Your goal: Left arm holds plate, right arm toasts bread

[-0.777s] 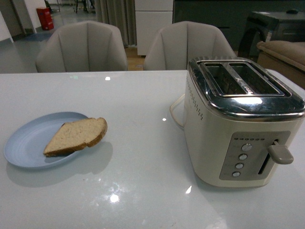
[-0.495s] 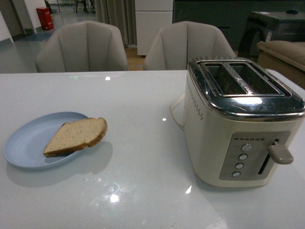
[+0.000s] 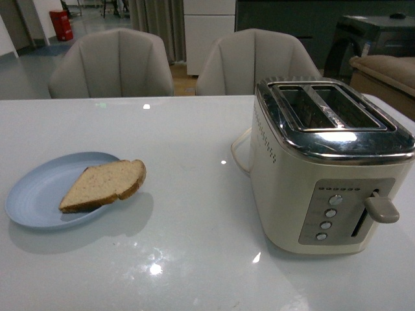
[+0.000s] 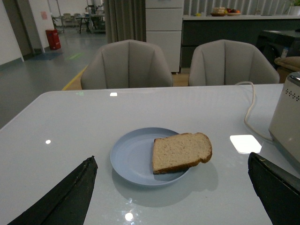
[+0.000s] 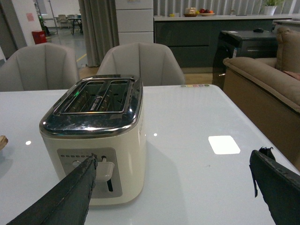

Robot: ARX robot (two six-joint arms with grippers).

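One cream toaster (image 3: 331,168) stands on the one white table (image 3: 181,259), with two slots (image 3: 301,107) in its top, four round buttons (image 3: 331,212) down its front and one lever (image 3: 381,208) beside them. Left of the toaster lies one pale blue plate (image 3: 32,194) bearing one slice of bread (image 3: 104,184). Beyond the toaster, across the table, stand two grey chairs (image 3: 113,65).

We've got open table (image 3: 194,214) between the plate (image 3: 32,194) and the toaster (image 3: 292,175); only the cord (image 3: 233,152) loops out beside the toaster.
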